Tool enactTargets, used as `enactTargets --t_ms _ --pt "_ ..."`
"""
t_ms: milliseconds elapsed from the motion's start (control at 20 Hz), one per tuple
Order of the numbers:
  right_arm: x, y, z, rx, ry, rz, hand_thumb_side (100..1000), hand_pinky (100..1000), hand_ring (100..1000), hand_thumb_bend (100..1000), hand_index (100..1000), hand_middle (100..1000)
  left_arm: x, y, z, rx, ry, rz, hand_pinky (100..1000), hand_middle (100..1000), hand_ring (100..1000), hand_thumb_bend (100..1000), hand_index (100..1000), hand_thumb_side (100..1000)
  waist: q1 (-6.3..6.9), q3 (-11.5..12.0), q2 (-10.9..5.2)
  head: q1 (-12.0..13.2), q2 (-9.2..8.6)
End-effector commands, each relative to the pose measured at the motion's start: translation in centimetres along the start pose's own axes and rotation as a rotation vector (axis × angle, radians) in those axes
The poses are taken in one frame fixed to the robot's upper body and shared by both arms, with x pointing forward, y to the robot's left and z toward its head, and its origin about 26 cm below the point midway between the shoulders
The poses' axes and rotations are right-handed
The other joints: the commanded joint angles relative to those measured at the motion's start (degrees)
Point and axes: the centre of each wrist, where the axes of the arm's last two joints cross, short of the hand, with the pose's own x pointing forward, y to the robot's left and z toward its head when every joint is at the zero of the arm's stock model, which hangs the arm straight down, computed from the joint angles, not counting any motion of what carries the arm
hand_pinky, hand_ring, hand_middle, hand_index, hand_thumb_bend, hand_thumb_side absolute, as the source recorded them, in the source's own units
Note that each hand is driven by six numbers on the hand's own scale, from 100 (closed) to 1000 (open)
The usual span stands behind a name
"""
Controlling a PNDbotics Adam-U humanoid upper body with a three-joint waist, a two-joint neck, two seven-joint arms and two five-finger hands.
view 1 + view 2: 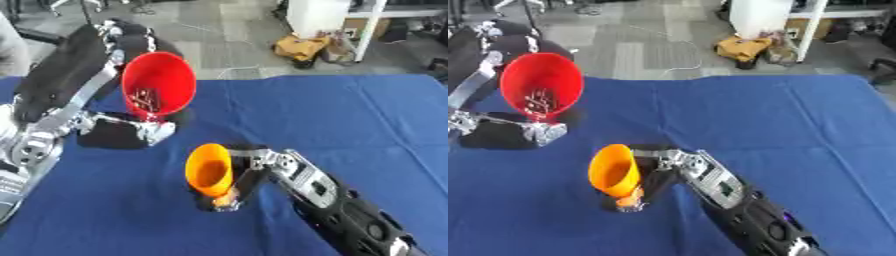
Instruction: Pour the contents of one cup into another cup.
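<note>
Holding a red cup (158,85) near the far left of the blue-covered surface (350,130), the left hand (131,131) has its fingers wrapped round the cup's base, and the cup is tipped so that its wide mouth faces the camera. Small dark and pale pieces (145,99) lie inside against its lower wall; what they are cannot be made out. No writing or label can be read on either cup, on the arms or on the cloth.

Nearer the camera, the right hand (249,172) is closed round the narrow lower part of an orange cup (209,170), which is also tilted, its mouth turned toward the left and its base held well clear of the cloth. The two cups are apart, the red one higher and farther back.

The left eye view shows the left forearm's black cover and silver joints reaching in along the left edge. The right eye view cuts most of that arm off, but shows more of the right forearm (737,200) running from the lower right corner up to the orange cup.
</note>
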Motion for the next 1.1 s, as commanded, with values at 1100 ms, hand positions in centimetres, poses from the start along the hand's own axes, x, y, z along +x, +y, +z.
enactTargets --t_ms 1100 --pt "1.0 -0.3 -0.3 0.004 -0.018 0.005 100 328 529 118 467 266 -0.9 -1.7 -0.2 -0.092 -0.114 -0.271 256 345 321 379 715 100 0.30 -0.68 -0.68 -0.26 -0.33"
